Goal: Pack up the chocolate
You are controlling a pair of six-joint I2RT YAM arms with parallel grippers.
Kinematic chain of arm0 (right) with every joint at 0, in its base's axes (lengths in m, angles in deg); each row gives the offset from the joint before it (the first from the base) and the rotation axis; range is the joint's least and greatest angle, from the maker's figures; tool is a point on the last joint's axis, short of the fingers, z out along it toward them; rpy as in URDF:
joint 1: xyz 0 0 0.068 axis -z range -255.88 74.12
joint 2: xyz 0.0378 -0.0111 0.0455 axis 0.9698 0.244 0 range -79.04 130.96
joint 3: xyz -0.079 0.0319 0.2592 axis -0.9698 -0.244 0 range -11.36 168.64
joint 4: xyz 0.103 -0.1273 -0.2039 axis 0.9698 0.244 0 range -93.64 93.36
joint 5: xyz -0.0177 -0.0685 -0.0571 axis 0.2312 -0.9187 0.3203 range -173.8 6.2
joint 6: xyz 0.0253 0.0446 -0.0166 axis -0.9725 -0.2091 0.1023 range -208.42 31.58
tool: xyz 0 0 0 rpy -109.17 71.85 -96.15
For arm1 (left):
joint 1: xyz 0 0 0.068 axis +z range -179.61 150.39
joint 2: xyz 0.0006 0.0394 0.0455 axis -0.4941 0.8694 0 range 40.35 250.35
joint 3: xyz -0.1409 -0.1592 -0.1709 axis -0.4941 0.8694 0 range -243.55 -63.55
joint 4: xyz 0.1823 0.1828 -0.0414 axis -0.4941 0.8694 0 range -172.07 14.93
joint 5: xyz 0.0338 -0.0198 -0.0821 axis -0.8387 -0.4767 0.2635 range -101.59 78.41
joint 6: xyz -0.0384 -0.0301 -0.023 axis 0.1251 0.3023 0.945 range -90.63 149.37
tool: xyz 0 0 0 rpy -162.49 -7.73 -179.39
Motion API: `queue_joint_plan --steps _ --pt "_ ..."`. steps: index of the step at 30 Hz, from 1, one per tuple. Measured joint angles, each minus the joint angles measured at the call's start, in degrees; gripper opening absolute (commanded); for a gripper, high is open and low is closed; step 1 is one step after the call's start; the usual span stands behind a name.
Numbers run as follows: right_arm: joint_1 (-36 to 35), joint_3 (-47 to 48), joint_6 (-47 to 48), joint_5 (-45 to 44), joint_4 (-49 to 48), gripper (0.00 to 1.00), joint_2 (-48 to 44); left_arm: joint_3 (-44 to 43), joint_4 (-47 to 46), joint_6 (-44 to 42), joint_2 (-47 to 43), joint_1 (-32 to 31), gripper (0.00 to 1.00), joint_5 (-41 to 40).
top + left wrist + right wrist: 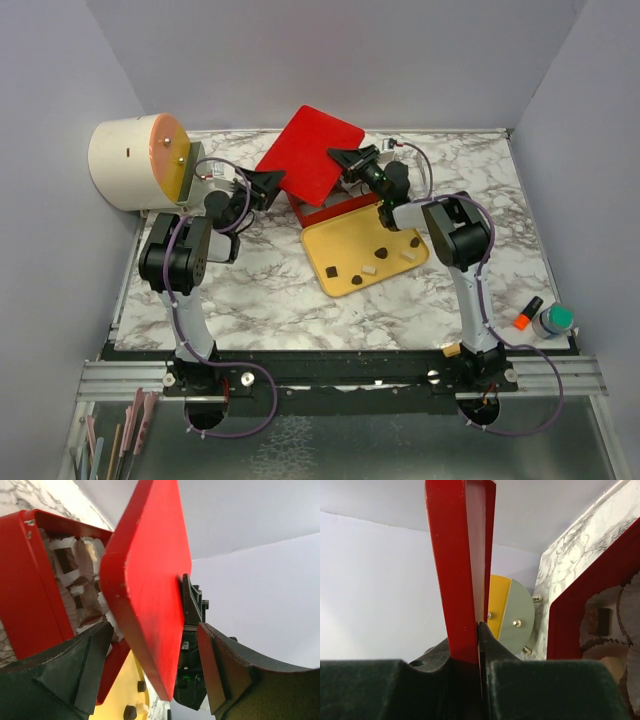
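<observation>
Small dark chocolate pieces (383, 251) and cream ones (368, 269) lie on the flat yellow tray (340, 240). Behind it is the open red box (318, 212), lined with white paper cups (75, 575); one holds a dark piece (65, 560), and another dark piece shows in the right wrist view (599, 621). My right gripper (355, 162) (479, 630) is shut on the edge of the red lid (310, 150) (457, 555), holding it tilted above the box. My left gripper (268, 186) (150, 670) is open, its jaws either side of the lid's (150, 580) opposite corner.
A white cylinder with a yellow-orange face (135, 160) stands at the back left and shows in the right wrist view (512, 615). An orange marker (527, 313) and a small teal-capped jar (555, 320) sit at the front right edge. Grey walls enclose the marble table (250, 290).
</observation>
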Motion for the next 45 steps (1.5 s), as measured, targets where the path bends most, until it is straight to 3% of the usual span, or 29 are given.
queue_joint_plan --steps 9,11,16,19,29,45 --pt "-0.76 0.55 0.0 -0.44 0.0 0.0 0.0 -3.89 0.07 0.04 0.04 -2.51 0.58 -0.59" --pt "-0.76 0.72 -0.02 -0.48 -0.02 0.0 0.0 -4.57 0.07 0.02 0.31 -2.86 0.48 -0.59" --pt "-0.76 0.76 -0.04 -0.59 -0.04 0.0 0.0 -5.29 0.33 0.02 1.62 -3.19 0.12 -0.57" --pt "-0.74 0.76 0.07 -0.59 -0.11 0.03 0.0 -5.38 0.55 0.66 1.99 -3.19 0.0 -0.55" --pt "-0.61 -1.38 1.33 0.28 -2.78 0.37 0.0 -8.41 0.92 0.72 3.15 -1.99 0.0 3.02" --pt "4.22 -8.35 2.25 6.32 -9.9 0.41 -0.83 -16.79 3.3 1.4 7.58 2.93 0.0 14.86"
